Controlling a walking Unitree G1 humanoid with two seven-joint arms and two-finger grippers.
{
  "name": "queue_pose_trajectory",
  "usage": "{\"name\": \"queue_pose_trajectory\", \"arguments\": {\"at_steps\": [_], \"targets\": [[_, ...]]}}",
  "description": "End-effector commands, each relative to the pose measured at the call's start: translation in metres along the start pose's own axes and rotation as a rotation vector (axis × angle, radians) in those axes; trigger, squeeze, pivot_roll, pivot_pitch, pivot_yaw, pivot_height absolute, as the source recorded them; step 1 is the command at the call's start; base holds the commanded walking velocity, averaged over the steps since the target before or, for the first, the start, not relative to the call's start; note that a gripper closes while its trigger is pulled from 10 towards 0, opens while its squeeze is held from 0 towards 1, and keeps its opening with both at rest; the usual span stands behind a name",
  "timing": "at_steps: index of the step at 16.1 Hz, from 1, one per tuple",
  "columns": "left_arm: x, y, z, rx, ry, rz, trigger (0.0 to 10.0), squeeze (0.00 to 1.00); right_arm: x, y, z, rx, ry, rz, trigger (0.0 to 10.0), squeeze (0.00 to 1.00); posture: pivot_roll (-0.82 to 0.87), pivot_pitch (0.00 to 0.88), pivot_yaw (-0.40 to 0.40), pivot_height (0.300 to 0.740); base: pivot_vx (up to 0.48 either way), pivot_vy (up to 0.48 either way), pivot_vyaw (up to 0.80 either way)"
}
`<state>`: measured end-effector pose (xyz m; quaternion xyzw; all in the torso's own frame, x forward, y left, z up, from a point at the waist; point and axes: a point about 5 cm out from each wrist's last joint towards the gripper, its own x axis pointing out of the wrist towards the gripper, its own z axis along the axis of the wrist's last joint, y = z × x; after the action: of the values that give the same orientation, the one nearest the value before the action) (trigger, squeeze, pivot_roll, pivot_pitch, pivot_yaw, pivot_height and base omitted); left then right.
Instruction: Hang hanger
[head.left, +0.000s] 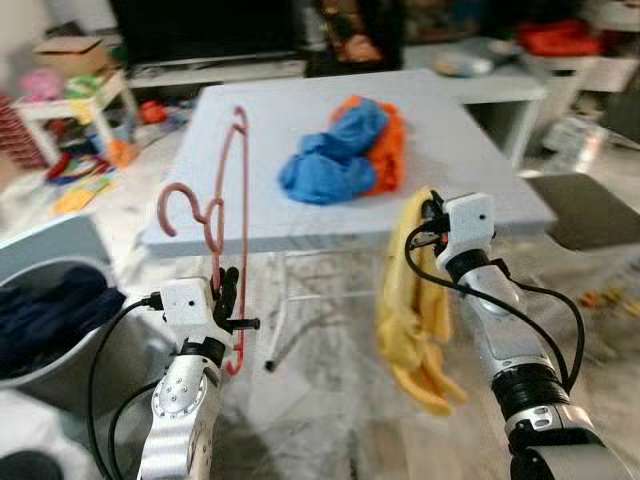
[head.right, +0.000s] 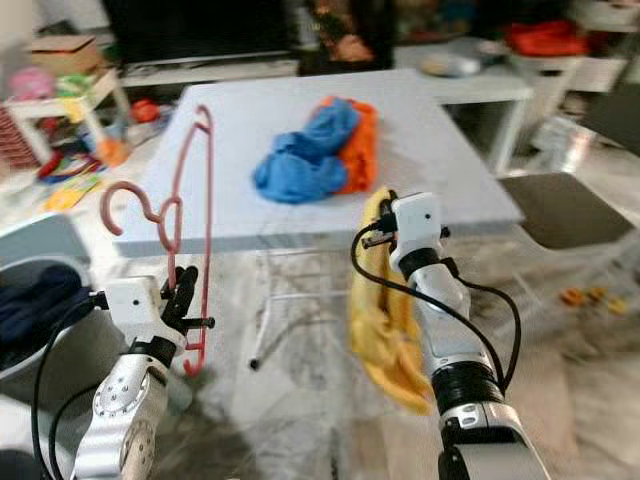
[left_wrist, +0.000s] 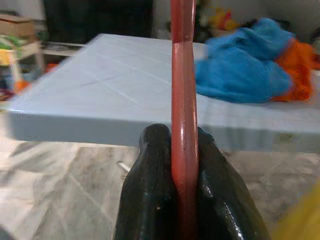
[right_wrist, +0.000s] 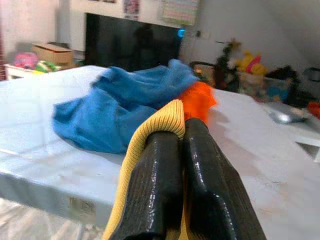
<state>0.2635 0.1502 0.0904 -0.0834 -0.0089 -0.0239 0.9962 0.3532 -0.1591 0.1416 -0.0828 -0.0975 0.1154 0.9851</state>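
Left end effector (head.left: 232, 298) clamped on one shoulder of the pink hanger (head.left: 228, 215), holding it upright just before the near edge of the pale blue worktop (head.left: 260, 120), hook (head.left: 182, 205) turned toward the robot's left. Right end effector (right_wrist: 182, 150) pinched tight on the edge of a yellow garment (head.left: 412, 300), hanging limp off the worktop's front edge. On the worktop, a blue cloth (head.left: 330, 155) bunched against an orange one (head.left: 385, 145). To the left, a grey basket (head.left: 60, 330) with dark clothes. Likely risks — hanger pivoting in so narrow a grip, since held low and standing tall; yellow garment slipping from a mere edge pinch; fabric dragging against the worktop's edge and missing the hanger's shoulders.
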Motion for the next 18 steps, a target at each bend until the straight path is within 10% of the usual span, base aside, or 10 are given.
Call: {"name": "queue_pose_trajectory", "arguments": {"at_steps": [1,18], "targets": [[0.0,0.012,0.005,0.018,-0.011,0.041,10.0,0.0,0.01,0.012,0.017,0.009,-0.067,0.039,10.0,0.0,0.01,0.0,0.016,0.74,0.322,0.356,0.43],[0.002,0.004,-0.002,-0.005,0.026,0.01,10.0,0.0,0.022,0.01,0.03,0.006,-0.093,0.003,10.0,0.0,0.01,0.0,0.002,0.74,0.377,0.208,0.02]]}}
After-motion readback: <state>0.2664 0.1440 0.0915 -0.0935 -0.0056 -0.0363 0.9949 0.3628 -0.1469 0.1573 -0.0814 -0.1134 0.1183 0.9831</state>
